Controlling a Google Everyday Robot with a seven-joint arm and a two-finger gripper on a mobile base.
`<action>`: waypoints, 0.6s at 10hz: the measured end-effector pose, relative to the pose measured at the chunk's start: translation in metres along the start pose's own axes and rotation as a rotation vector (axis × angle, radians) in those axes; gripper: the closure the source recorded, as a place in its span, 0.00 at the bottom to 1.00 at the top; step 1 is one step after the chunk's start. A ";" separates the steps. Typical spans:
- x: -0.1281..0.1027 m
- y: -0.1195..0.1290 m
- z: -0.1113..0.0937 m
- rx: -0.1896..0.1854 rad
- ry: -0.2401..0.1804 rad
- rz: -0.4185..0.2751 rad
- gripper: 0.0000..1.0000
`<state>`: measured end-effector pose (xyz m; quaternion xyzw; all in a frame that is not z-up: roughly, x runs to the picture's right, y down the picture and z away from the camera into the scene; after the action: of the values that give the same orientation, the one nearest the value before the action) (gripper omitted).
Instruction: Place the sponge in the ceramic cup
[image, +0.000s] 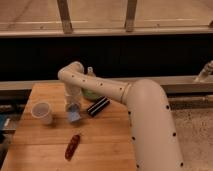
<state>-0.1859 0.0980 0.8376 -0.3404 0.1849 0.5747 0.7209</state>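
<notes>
My gripper (74, 108) points straight down over the left-middle of the wooden table (107, 142), with its tip right at the top of the sponge (75, 118). From my view I cannot tell whether it is clamped on the sponge, merely touching it, or released. I also cannot tell whether the sponge rests on the wood or hangs just above it.

The sponge is a small light-blue block. It is outside the cup (42, 111), which stands upright near it on the left, apart from it, with its round rim open upward.

Just to the right of the gripper a black ridged bar (98, 106) lies at a slant. Behind the wrist sits a green bowl (92, 94) holding a bottle (90, 74). Toward the near edge a red-brown elongated item (73, 146) lies on the table. The white arm (150, 117) rises from the lower right, runs across to a bend above the gripper, and hides part of the bowl.
</notes>
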 end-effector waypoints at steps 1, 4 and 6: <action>-0.005 -0.001 -0.013 0.018 -0.023 -0.002 0.86; -0.029 0.012 -0.052 0.058 -0.090 -0.031 0.86; -0.048 0.024 -0.081 0.065 -0.136 -0.066 0.86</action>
<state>-0.2118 0.0095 0.8055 -0.2829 0.1426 0.5662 0.7610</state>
